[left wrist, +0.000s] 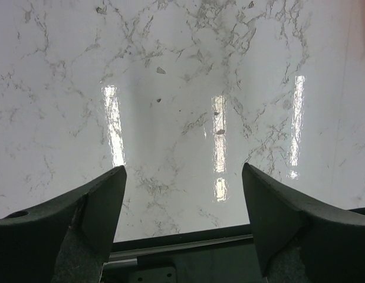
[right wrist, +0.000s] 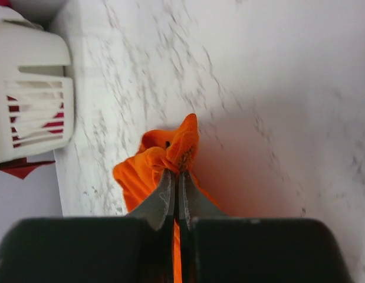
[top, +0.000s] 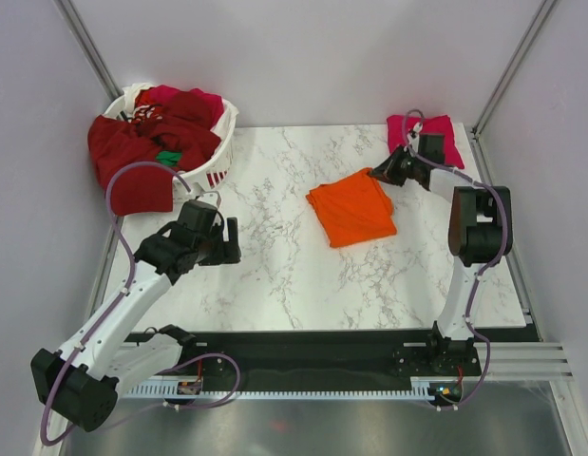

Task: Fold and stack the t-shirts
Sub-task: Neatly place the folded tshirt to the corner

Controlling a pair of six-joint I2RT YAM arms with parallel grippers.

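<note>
A folded bright orange t-shirt (top: 350,210) lies on the marble table right of centre. My right gripper (top: 377,174) is shut on its far right corner and bunches the cloth up; in the right wrist view the orange t-shirt (right wrist: 153,162) is pinched between the fingertips (right wrist: 164,191). A folded magenta-pink t-shirt (top: 436,133) lies at the far right, behind the right arm. Dark red, crimson and green t-shirts (top: 146,147) are heaped in and over the basket. My left gripper (top: 232,242) is open and empty over bare marble, as the left wrist view (left wrist: 182,183) shows.
The white slotted basket (top: 220,161) stands at the far left; it also shows in the right wrist view (right wrist: 29,94). Grey walls close in the table on the left, back and right. A black rail (top: 322,347) runs along the near edge.
</note>
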